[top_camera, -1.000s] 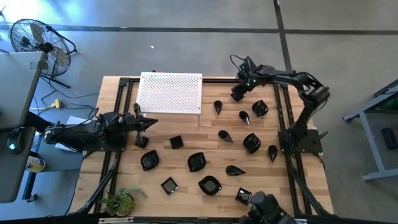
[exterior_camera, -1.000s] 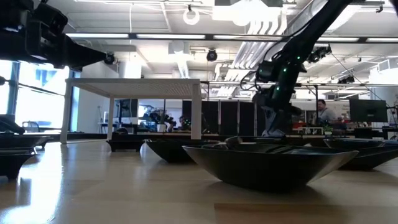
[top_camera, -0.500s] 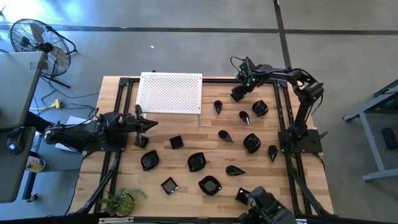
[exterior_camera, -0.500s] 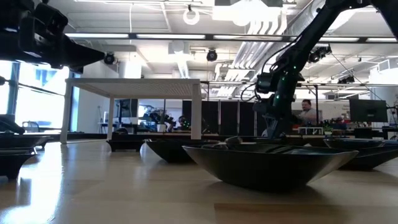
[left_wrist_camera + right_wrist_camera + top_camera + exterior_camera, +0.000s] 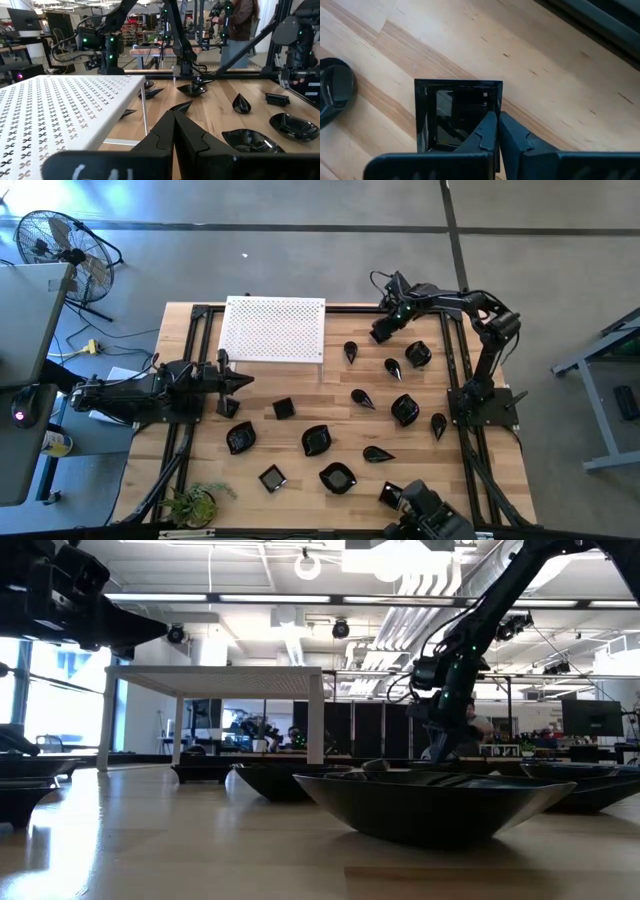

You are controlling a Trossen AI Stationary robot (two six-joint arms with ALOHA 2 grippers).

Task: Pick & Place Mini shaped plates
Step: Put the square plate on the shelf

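Note:
Several glossy black mini plates lie flat on the wooden table: teardrops, rounded ones and squares. My right gripper is shut and sits low near the table's far right. Its tips stand over one side of a square plate; in the high view the gripper hides this plate. My left gripper is shut and waits at the table's left, beside the white perforated board, touching nothing. My right gripper comes at the square plate from above, with its shut fingertips over the plate's side wall. The plate lies flat on the table. The fingers hide the meeting place, so I cannot tell whether they touch or pinch the wall.
The white perforated board stands on legs at the far left-middle of the table. Black frame rails run along both sides. A small plant sits at the near left corner. A person stands beyond the table.
The right arm's elbow has drawn in slightly toward the table's left, while its gripper has stayed over the same spot near the far edge. The plates lie as before.

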